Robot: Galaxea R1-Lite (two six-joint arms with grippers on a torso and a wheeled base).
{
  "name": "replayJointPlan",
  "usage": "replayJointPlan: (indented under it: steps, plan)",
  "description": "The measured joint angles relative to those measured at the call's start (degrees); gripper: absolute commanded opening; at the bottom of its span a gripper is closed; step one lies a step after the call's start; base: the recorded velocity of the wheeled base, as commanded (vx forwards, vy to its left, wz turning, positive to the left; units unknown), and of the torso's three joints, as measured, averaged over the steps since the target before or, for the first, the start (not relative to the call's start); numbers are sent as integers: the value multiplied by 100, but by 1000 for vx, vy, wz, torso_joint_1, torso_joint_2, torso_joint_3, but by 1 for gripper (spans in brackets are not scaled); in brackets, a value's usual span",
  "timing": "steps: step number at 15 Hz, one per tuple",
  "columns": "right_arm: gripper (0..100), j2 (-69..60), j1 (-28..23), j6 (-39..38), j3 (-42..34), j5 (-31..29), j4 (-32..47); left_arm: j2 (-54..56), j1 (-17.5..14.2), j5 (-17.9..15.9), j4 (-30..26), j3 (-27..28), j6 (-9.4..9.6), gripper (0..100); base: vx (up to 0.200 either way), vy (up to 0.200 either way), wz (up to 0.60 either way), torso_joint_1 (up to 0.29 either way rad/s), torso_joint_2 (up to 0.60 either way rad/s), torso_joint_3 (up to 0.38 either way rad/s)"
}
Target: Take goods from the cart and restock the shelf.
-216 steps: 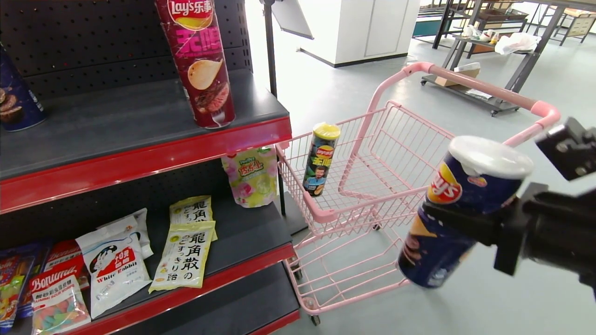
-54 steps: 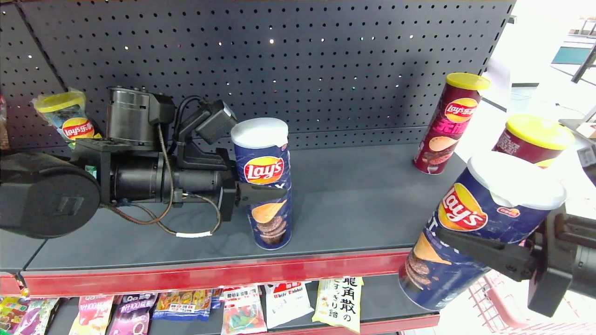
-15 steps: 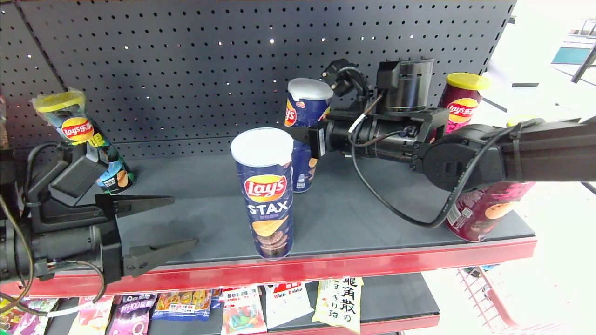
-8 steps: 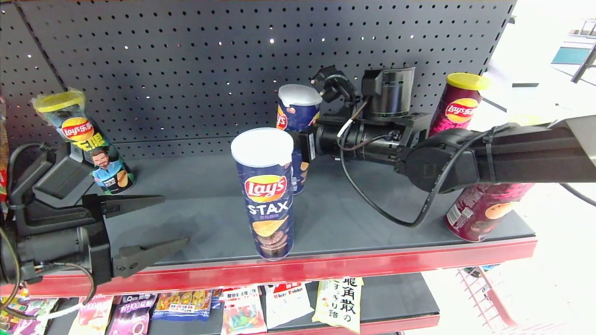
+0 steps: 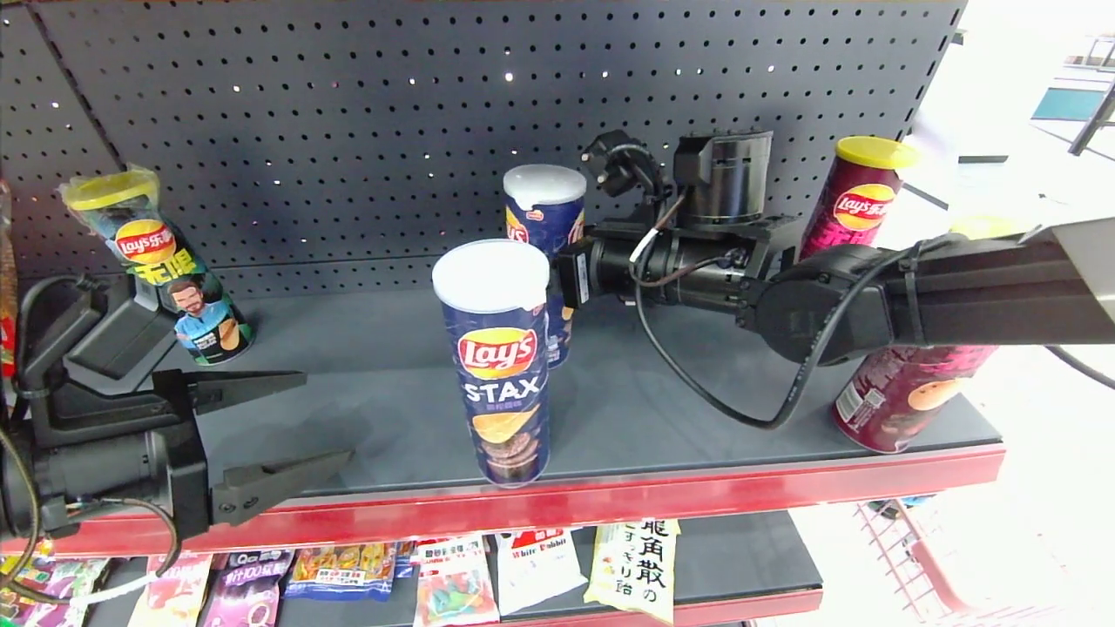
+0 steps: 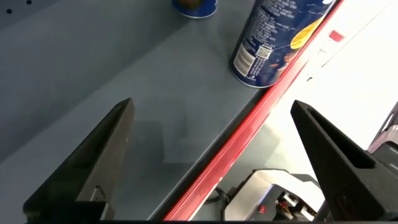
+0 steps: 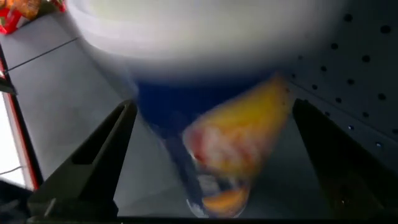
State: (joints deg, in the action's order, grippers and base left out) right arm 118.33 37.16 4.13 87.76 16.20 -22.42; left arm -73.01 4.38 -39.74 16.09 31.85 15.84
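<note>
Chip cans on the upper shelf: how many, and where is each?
5. Green can leaning at back left; front blue can at the shelf edge; rear blue can behind it, between the right gripper's open fingers; back maroon can far right; front maroon can partly hidden by the arm.

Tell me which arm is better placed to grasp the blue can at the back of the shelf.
Right. The right pincer is open around the rear blue can near the pegboard; the left pincer is open and empty, out at the shelf front.

Matte black arms [image 5: 958,287] carry pointed fingers [image 5: 253,381], looping cables [image 5: 765,426], a silver cylinder [image 5: 727,174].
</note>
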Motion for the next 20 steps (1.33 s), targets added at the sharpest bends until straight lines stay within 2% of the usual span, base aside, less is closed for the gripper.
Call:
replayJointPlan:
  steps: [5,7,11,14,18,20]
  plan:
    - [100,-618,-11,-99,-797,-105,-18,-34,13,4,2,-29,17,100,0,0,0,0,0,0]
    - [100,-1014,-54,-193,-1329,-195,-32,-74,33,66,7,-29,33,100,0,0,0,0,0,0]
    - [100,-1936,-216,-389,-2625,-539,-38,-224,289,145,24,-18,41,100,0,0,0,0,0,0]
    - [100,-2708,-174,-382,-3832,-638,-38,-488,568,402,74,1,80,100,0,0,0,0,0,0]
    - [100,-4205,-72,-296,-5447,-753,-40,-1007,800,841,747,34,107,100,0,0,0,0,0,0]
    - [100,-4913,-59,-279,-6023,-1142,-27,-1282,1062,986,990,45,89,100,0,0,0,0,0,0]
